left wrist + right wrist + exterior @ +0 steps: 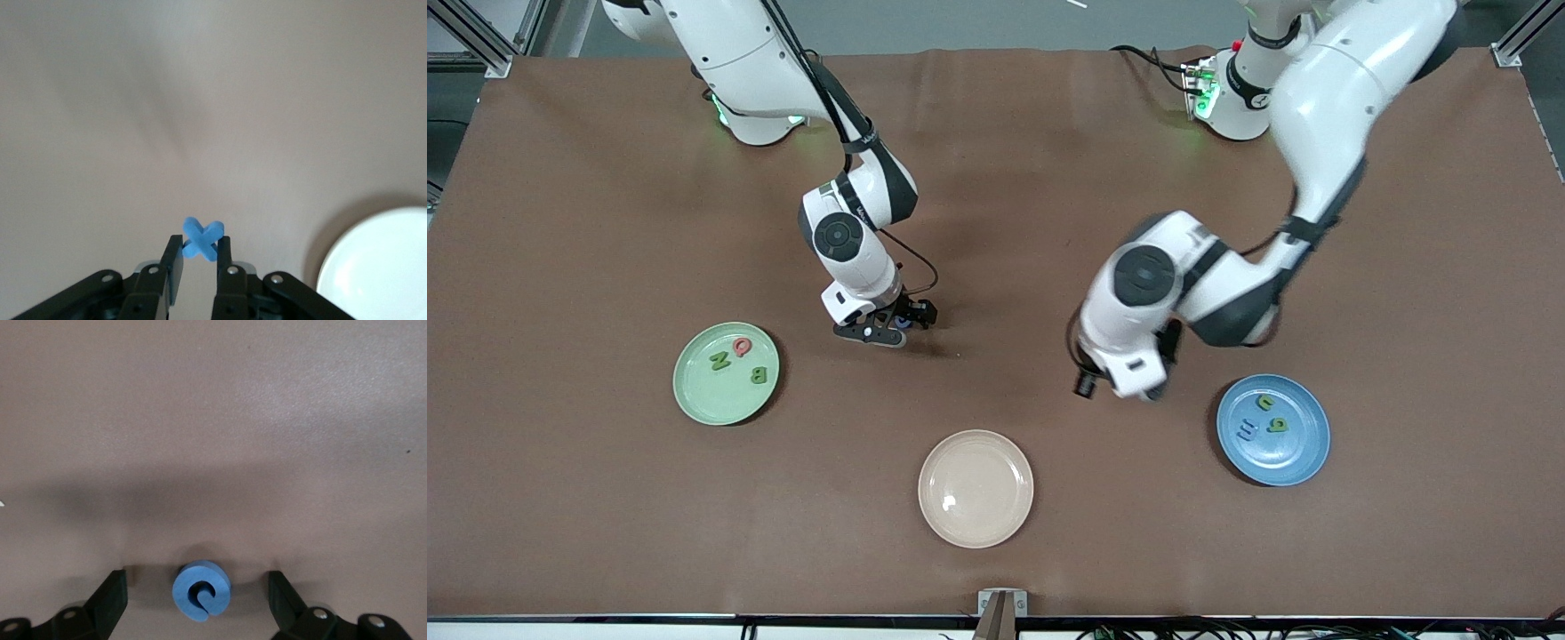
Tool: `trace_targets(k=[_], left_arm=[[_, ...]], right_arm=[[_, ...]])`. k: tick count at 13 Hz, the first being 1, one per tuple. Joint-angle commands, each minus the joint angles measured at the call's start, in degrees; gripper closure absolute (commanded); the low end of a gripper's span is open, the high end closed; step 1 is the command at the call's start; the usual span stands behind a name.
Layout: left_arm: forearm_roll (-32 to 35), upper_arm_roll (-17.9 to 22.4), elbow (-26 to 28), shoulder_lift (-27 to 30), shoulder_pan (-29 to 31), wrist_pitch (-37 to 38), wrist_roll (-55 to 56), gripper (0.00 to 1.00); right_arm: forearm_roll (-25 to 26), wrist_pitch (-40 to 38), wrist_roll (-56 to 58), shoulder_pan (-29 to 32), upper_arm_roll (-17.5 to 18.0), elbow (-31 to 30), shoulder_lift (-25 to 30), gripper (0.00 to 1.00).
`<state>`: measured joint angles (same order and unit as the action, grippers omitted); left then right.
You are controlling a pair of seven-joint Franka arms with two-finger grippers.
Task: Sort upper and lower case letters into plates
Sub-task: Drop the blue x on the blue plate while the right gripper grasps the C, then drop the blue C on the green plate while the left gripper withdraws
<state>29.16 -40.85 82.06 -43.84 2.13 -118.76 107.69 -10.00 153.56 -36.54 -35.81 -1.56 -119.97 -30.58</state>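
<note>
Front view: brown table (605, 533), mint plate (694, 396) toward my right arm's end with three letters (740, 360), blue plate (1303, 453) toward my left arm's end with three letters (1263, 416), beige plate (975, 524) nearest the camera between them. My left gripper (199, 252) is clenched on a blue x (201, 239) above bare table (beige plate near). My right gripper (197, 590), jaws spread, straddles a round blue letter (201, 590) lying on the cloth.

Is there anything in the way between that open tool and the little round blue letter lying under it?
Nothing visible. The right tool stands open with a finger on either side of the round blue letter, which lies flat on the bare brown table.
</note>
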Motion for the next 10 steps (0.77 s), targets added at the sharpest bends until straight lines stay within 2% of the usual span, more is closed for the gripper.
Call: trace_targets(k=[1, 3, 5, 7, 9, 10], left_arm=[[0.55, -0.90, -0.84, -0.46, 5.67, 1.60, -11.76, 1.00], [0.90, -0.55, -0.58, -0.63, 10.85, 1.77, -21.85, 1.00], [0.90, -0.29, -0.41, -1.86, 16.39, 2.04, -31.71, 1.00], [0.90, 1.37, 0.12, -3.44, 20.01, 2.04, -41.29, 1.00], [0.82, 4.18, 0.65, -3.53, 20.20, 2.04, -43.61, 0.99], [0.82, 4.72, 1.17, -3.71, 20.20, 2.04, -44.23, 0.95]], right_arm=[[2.08, 0.78, -0.55, -1.02, -1.34, -0.62, 0.17, 0.08], [2.71, 0.69, -0.72, -2.06, -1.96, -0.62, 0.26, 0.10], [2.71, 0.69, -0.72, -3.56, -3.10, -0.62, 0.17, 0.17], [2.71, 0.60, -0.81, -4.09, -3.28, -0.62, 0.17, 0.30], [2.71, 0.25, -0.81, -4.09, -3.28, -0.62, 0.17, 0.52], [2.71, 0.16, -0.90, -4.09, -3.28, -0.62, 0.17, 0.65]])
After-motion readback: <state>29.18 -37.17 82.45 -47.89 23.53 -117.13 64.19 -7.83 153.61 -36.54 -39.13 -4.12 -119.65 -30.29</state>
